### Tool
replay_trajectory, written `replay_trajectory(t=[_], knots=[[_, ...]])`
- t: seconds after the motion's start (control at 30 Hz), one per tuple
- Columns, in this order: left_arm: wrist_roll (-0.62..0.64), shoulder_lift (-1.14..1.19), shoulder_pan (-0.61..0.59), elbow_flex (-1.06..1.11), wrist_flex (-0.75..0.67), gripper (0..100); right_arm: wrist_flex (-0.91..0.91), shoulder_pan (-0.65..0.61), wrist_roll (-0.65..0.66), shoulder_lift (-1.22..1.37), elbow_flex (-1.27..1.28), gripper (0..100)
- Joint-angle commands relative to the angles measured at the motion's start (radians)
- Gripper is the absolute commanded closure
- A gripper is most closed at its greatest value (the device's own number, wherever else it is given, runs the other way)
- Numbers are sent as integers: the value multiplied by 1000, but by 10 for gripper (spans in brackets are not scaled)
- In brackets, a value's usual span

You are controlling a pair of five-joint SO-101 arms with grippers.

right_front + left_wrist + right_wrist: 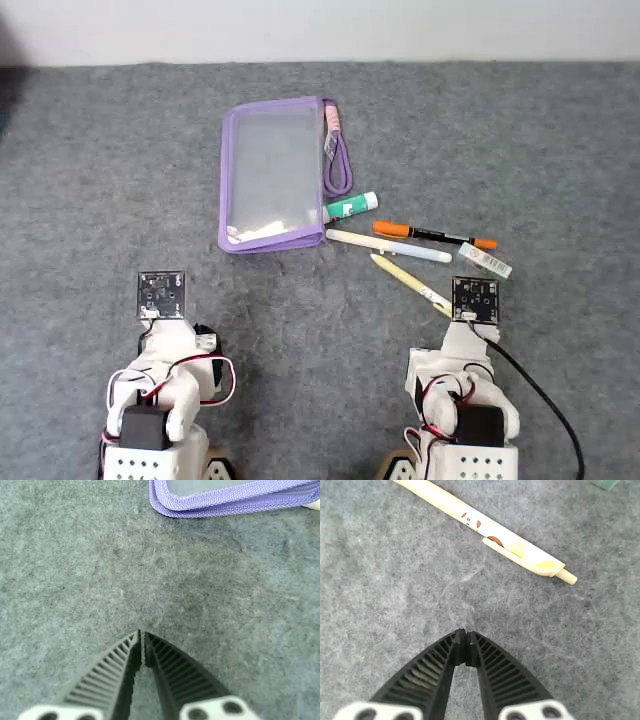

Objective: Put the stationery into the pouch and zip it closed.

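Pouch (272, 178) lies flat on desk (110, 160), soft and floppy. Pens sit just beside it. Yellow pen (485, 530) is nearest right claw (466, 637): light, stiff, slick (may roll), so pinch mid-barrel. Left claw (142, 636) and right claw are both pressed together, empty.

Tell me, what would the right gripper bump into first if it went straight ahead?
Probably the yellow pen, lying across its path ahead of the shut right gripper; depth is hard to judge.

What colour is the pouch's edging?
Purple. The flat clear plastic pouch has purple fabric edging all around, best seen in the high view.
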Motion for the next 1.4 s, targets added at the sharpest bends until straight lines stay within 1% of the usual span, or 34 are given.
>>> replay_trajectory(t=[0.0, 0.8, 1.17, 1.37], knots=[[-8, -20, -5, -5, 8, 986, -16, 2, 8, -8, 18, 990], [-8, -20, -5, -5, 8, 986, -16, 2, 8, -8, 18, 989], [-8, -20, -5, -5, 8, 986, -16, -120, 5, -8, 18, 987], [-8, -20, -5, -5, 8, 986, -16, -117, 8, -8, 18, 987]])
